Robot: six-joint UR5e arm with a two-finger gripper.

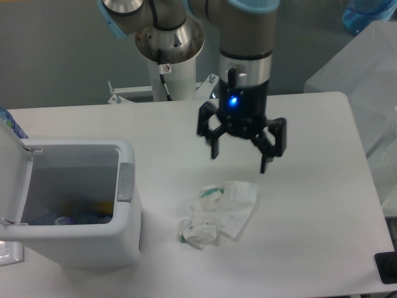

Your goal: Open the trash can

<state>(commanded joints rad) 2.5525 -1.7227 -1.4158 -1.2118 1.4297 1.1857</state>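
The bin [74, 205] is seen with its lid [11, 180] raised at 9 o'clock. The gripper [239, 162], fingers spread and empty, is held above the wrappers [220, 208].

No readable text, brand or number anywhere. Wrappers [220, 211] below the claw [239, 159] had green print, too blurred to read. Small tag on the arm's base column [165, 68], up-left of claw, was illegible.
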